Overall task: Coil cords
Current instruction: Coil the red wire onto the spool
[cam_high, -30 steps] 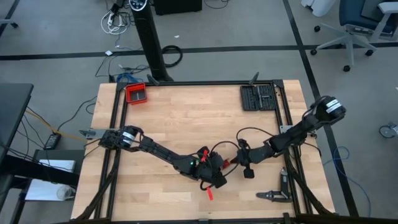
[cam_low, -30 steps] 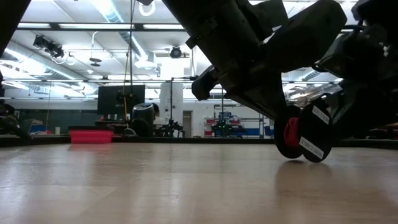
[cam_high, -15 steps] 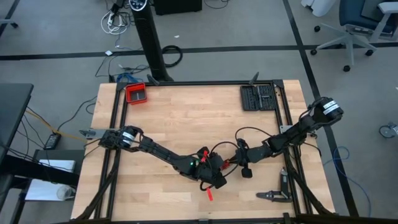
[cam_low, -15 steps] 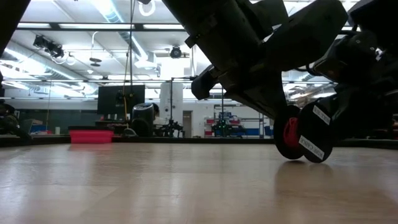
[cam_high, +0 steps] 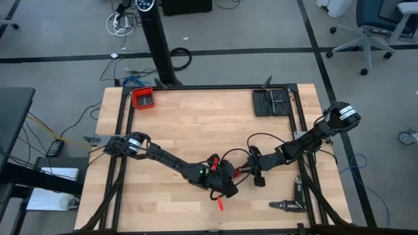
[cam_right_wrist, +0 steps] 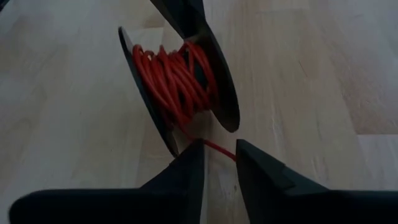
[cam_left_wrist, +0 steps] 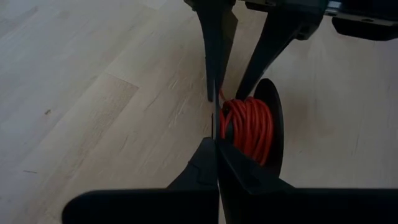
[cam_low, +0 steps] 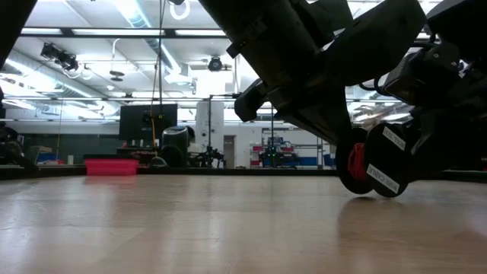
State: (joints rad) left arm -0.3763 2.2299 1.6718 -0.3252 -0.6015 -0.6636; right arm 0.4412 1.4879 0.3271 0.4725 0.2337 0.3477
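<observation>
Red cord wound on black spool, left gripper clenched beside it, right gripper released, strand between fingers.

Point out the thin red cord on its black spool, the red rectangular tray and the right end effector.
thin red cord (cam_right_wrist: 177, 78): right wrist view, wound middle.
red rectangular tray (cam_high: 142, 98): high view, rim.
right end effector (cam_right_wrist: 219, 163): right wrist view, between its fingertips.

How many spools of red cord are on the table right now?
1: the spool, wound with red cord, stands on edge near the table's front middle, between both claws. None other shows; the arms may hide more.
</observation>
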